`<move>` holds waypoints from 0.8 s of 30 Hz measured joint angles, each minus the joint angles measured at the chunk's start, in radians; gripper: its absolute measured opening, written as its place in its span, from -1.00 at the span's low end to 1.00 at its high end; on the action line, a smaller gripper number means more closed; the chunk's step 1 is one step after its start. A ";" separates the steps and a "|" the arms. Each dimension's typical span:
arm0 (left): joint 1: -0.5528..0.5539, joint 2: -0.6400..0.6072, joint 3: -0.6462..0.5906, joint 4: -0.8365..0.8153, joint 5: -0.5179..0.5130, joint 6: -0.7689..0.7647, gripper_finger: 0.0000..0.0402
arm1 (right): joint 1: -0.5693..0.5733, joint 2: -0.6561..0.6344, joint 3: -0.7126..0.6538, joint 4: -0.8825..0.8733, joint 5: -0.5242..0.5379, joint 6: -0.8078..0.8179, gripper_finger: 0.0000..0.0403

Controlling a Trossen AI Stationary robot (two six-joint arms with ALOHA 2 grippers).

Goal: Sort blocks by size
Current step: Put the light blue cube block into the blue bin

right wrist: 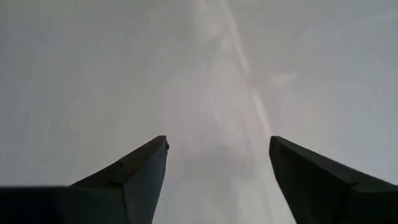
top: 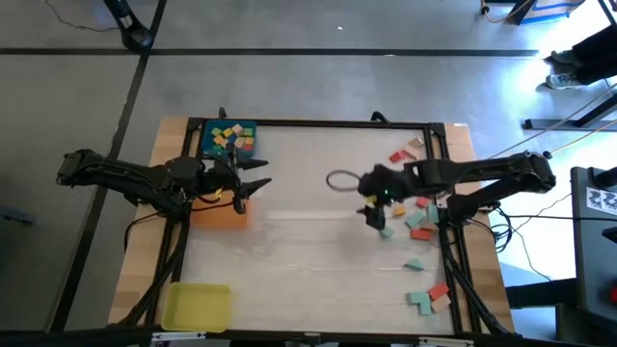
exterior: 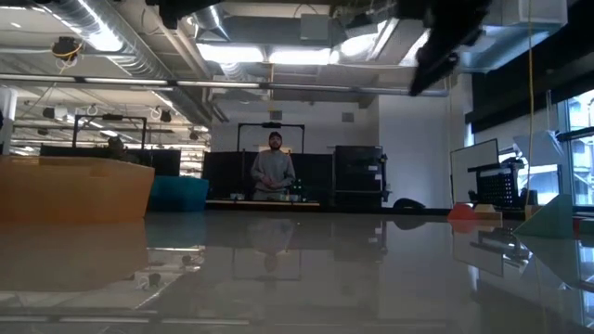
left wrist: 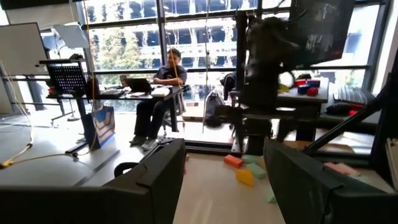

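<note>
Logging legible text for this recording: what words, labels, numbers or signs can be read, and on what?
None can be read.
Black-and-white marker sheet at the right edge of the high view: a pattern, no words.
Whiteboard in the left wrist view: blank as far as shown.
Blocks and blue tray: no print.

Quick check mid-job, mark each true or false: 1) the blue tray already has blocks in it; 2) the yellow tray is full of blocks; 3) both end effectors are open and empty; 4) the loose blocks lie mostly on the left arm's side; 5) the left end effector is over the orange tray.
1) True: the blue tray holds a heap of mixed blocks.
2) False: the yellow tray shows no blocks.
3) True: the left end effector and the right end effector are both open with nothing between the fingers.
4) False: the loose blocks are scattered on the right arm's side.
5) True: it hangs at the orange tray.
</note>
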 joint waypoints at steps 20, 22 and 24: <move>0.004 0.000 0.000 -0.067 0.000 0.004 0.02 | 0.412 0.006 -0.076 -0.455 0.121 0.801 0.39; 0.004 0.000 0.000 -0.067 0.000 0.004 0.02 | 0.432 0.006 -0.127 -0.436 0.060 0.857 0.39; 0.004 0.000 0.000 -0.068 0.000 0.003 0.02 | 0.450 0.006 -0.182 -0.401 -0.027 0.913 0.39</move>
